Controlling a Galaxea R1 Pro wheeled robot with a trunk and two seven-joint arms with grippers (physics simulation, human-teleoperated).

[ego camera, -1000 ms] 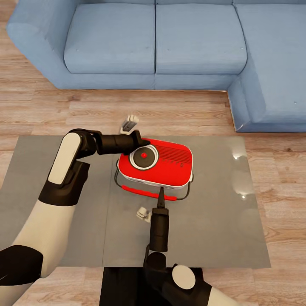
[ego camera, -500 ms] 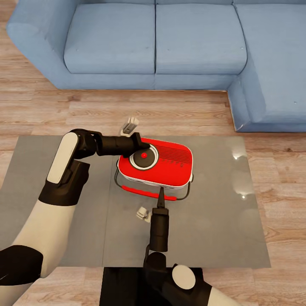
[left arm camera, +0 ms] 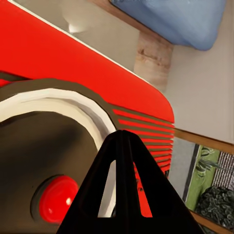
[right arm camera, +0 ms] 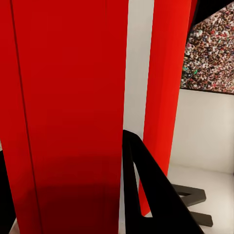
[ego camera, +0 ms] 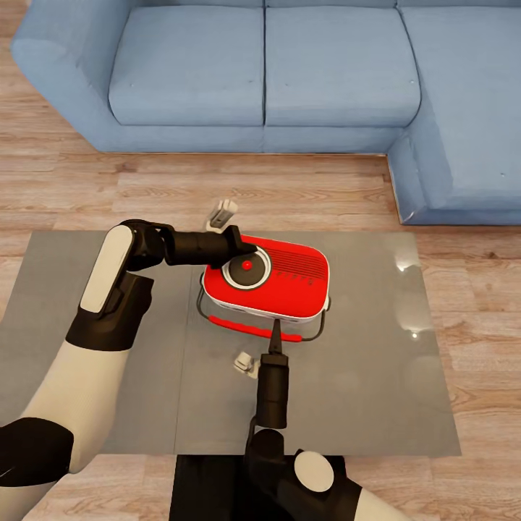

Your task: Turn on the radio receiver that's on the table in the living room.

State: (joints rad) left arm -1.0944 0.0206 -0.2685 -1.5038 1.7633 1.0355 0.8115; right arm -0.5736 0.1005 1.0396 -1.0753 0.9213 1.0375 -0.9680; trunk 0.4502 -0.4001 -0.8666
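Two arms, one radio receiver, one table; entries run largest to smallest.

Sofa (ego camera: 289, 72): blue, L-shaped, beyond the table's far edge on plank floor.

Table (ego camera: 376, 376): glossy grey top in two panels.

Radio receiver (ego camera: 278, 282): red with white trim, lying face up near the middle of the tabletop, closer to the far edge. Wire handle with red bar (ego camera: 253, 329) points toward the near edge. No brand, label or legible writing shows.

Left gripper (ego camera: 242, 250): fingers together as a point, resting at the dial's rim.

Right gripper (ego camera: 275, 336): fingers apart, the handle bar between them.

Dial (ego camera: 246, 268): white-ringed, centre dot red (left arm camera: 57, 199).

Step in hand, by judgement: pressing the switch. Next move likely calls for a short push onto the centre dot.
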